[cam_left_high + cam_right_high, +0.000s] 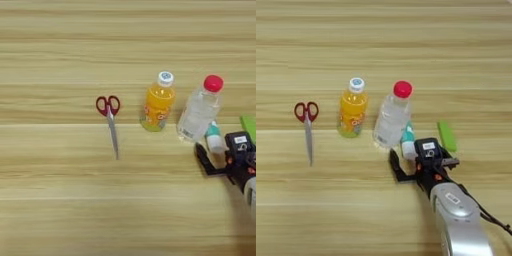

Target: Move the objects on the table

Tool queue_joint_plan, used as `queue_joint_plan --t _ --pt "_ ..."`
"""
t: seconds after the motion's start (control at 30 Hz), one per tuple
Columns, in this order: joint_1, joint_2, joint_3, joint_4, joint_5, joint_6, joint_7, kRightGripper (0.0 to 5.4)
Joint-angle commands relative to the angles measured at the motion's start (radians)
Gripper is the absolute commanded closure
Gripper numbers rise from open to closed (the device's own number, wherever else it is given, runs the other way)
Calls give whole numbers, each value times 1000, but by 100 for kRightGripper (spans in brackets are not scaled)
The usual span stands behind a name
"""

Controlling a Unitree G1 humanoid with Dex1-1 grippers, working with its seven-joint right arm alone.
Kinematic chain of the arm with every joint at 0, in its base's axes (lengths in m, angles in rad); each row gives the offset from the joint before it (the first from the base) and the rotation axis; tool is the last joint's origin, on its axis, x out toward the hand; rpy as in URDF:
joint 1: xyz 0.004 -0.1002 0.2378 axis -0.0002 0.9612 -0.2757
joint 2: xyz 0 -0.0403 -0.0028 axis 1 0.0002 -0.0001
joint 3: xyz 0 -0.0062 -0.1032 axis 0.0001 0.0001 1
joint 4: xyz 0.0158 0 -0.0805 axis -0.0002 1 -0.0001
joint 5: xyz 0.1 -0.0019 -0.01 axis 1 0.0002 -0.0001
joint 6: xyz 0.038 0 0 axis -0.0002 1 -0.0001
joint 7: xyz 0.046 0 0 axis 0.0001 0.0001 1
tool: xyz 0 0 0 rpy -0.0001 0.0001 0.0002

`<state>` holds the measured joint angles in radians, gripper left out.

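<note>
The glue-stick tube (408, 145), teal above and white below, lay just to the right of the clear bottle with red cap (392, 118), its upper end touching or nearly touching the bottle's base. The right gripper (417, 161) sat right at the tube's lower end with its black fingers (395, 167) spread wide: one reached out to the left of the tube, the other lay on the right side near the camera block, and nothing was pinched between them. The tube's white end stood close to the gap between the fingers, though whether it touched either one could not be told. The silver forearm (461, 220) ran from the gripper down to the bottom edge. Just right of the gripper lay the flat light-green block (446, 135), tilted a little and apart from the tube. Left of the clear bottle stood the orange juice bottle (352, 108), near it but not touching. Well apart, further left, the red-handled scissors (110, 121) lay closed with handles away from the robot and blades pointing toward it. All rested on the light wooden table (60, 50).
</note>
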<state>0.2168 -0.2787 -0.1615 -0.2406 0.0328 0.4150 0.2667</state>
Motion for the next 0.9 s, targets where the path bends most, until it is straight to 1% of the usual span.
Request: queue_joint_plan --t 0.03,0.2,0.6,0.73,0.9 --pt "-25 -22 -12 23 -2 -21 -8 4" --pt "-32 -24 -11 49 -7 -33 -11 4" --pt "-36 -26 -11 66 -14 -38 -18 128" --pt "-36 -27 -10 70 -17 -38 -20 157" --pt "-36 -25 -10 73 -19 -39 -24 214"
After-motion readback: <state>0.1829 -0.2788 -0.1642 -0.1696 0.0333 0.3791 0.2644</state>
